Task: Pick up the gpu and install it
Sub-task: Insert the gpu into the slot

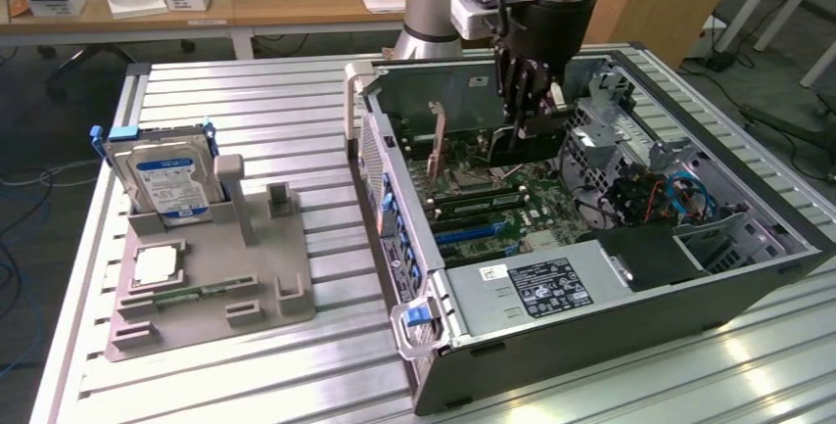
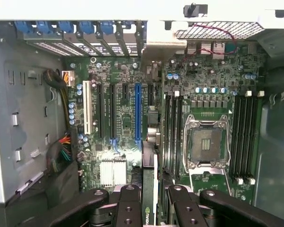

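A wooden desk stands behind the slatted aluminium table, cables trailing on grey floor.

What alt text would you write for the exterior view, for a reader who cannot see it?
The arm's gripper holds the gpu inside an open computer case, over the motherboard. At the exterior view's left, a grey holder on the slatted table carries a hard drive.

Dark flat gpu, upright on edge, apparently just above the motherboard
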{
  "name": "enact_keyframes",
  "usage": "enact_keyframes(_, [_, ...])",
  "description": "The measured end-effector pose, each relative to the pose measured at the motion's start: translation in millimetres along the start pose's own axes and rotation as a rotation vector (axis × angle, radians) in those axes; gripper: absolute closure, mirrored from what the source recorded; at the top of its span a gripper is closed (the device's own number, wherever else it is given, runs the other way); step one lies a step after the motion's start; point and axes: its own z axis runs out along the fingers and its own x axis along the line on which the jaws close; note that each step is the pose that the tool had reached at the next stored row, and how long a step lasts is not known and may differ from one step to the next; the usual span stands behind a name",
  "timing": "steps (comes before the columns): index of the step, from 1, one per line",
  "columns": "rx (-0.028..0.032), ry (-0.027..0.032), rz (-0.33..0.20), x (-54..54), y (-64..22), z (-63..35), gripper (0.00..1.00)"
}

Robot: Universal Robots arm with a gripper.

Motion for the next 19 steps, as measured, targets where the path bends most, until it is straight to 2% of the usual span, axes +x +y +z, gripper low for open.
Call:
enact_keyframes(14, [0.0001,-0.0001,0.000,5.0,6.0,8.7,0.74])
enact_keyframes(19, [0.0005,0.0019,0.025,5.7,7.1,13.6,0.74])
